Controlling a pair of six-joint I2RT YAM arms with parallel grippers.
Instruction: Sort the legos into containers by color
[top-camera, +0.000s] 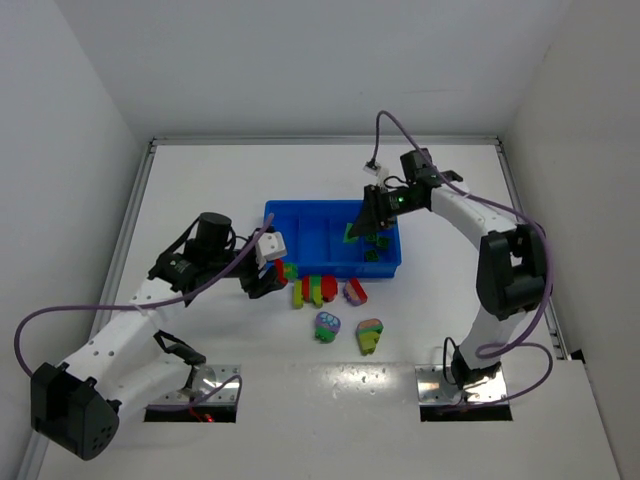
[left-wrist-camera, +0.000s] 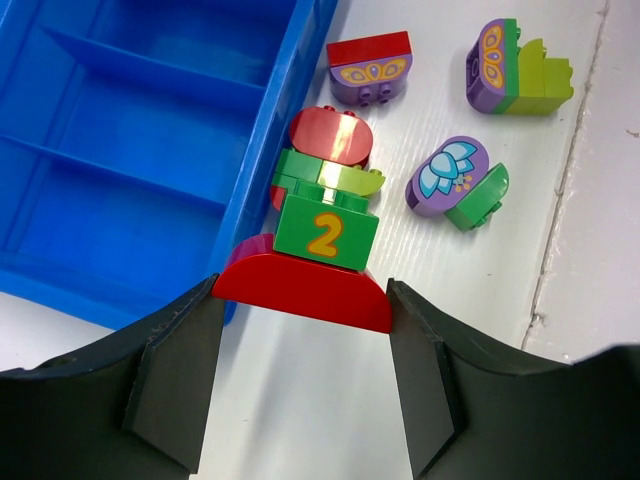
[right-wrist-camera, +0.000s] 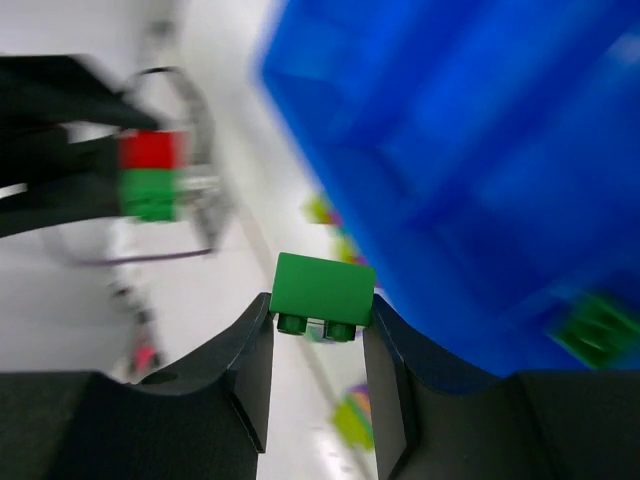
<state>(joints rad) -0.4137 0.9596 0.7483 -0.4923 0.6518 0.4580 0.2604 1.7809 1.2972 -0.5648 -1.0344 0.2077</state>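
Observation:
The blue tray (top-camera: 300, 210) sits mid-table, and a dark green brick (top-camera: 372, 254) lies in its right compartment. My right gripper (top-camera: 362, 232) hovers over that side, shut on a green brick (right-wrist-camera: 323, 290). My left gripper (left-wrist-camera: 302, 300) is at the tray's front left corner. Its fingers press both ends of a red domed brick (left-wrist-camera: 300, 285) in the air, apart from a red, green and yellow-green cluster (top-camera: 312, 290), which lies beside the tray wall (left-wrist-camera: 290, 90). The green brick marked "2" (left-wrist-camera: 325, 232) is joined to that domed brick.
Three more clusters lie on the table in front of the tray: red and purple (top-camera: 355, 292), purple and green (top-camera: 327, 325), purple and yellow-green (top-camera: 369, 333). The tray's left compartments (left-wrist-camera: 120, 130) show no bricks. White walls enclose the table.

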